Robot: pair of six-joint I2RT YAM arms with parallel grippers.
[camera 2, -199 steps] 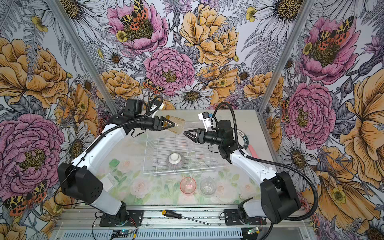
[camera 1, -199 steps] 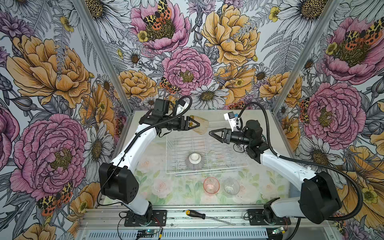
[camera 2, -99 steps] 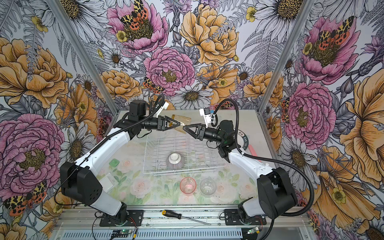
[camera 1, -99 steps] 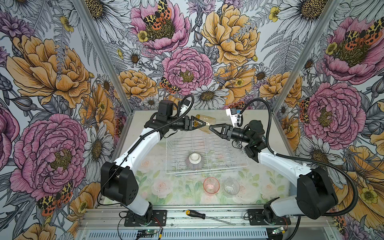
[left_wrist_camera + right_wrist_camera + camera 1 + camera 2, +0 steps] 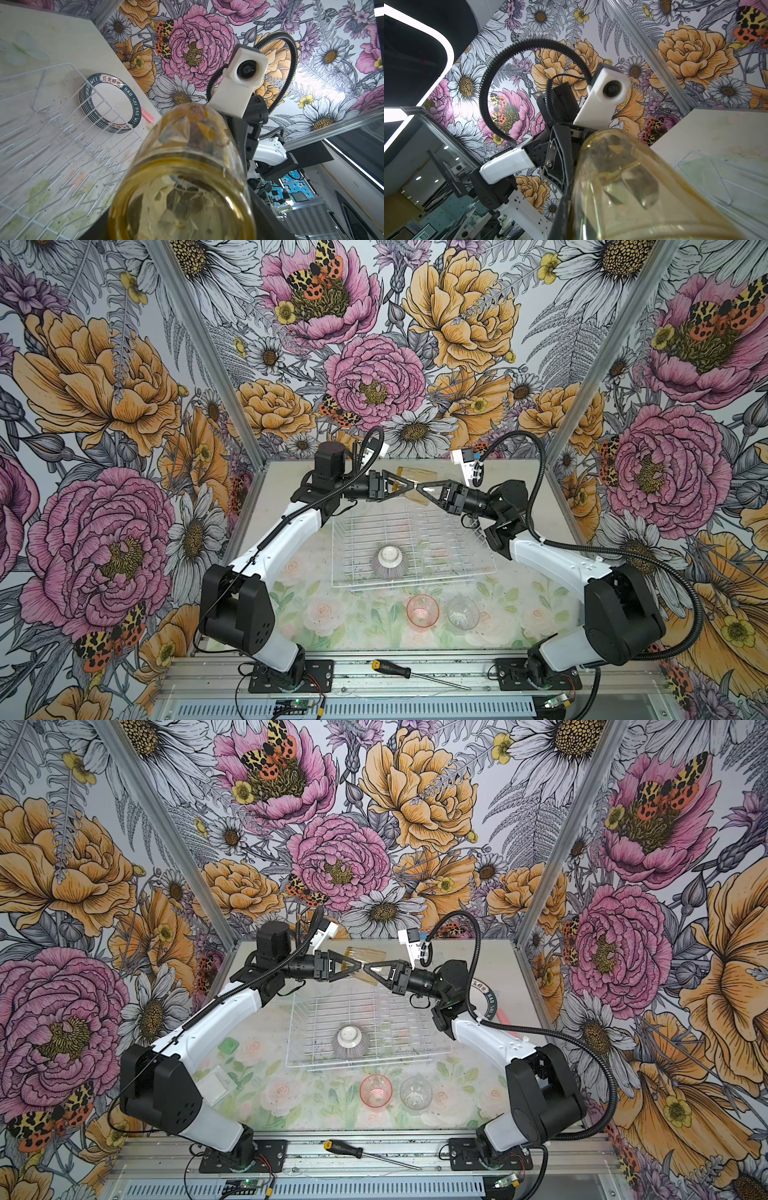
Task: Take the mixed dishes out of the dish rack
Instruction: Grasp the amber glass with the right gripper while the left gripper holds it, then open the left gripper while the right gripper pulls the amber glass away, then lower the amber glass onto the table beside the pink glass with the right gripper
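Both arms meet in mid-air over the far edge of the dish rack [image 5: 440, 539], with the yellow tumbler [image 5: 411, 472] held between them, lifted clear of the wires. The left gripper [image 5: 405, 488] has the glass by its body, its jaws standing wide around it. In the left wrist view the tumbler's thick base fills the foreground. The right gripper [image 5: 420, 488] comes in from the opposite side with its jaws pressed tight together. As far as I can see they pinch the tumbler's thin wall.

Down in the rack only the ribbed greyish-purple bowl [image 5: 390, 562] is left, upside down with its white foot up, near the front. On the flowered table [image 5: 528, 468], just in front of the rack, the pink tumbler [image 5: 423, 611] and the clear tumbler [image 5: 462, 612] stand upright side by side. A stack of white plates with dark green lettered rims [image 5: 112, 104] lies on the table beside the rack on the right arm's side. It is mostly hidden behind that arm in both top views. A screwdriver [image 5: 399, 670] lies on the metal rail at the front.
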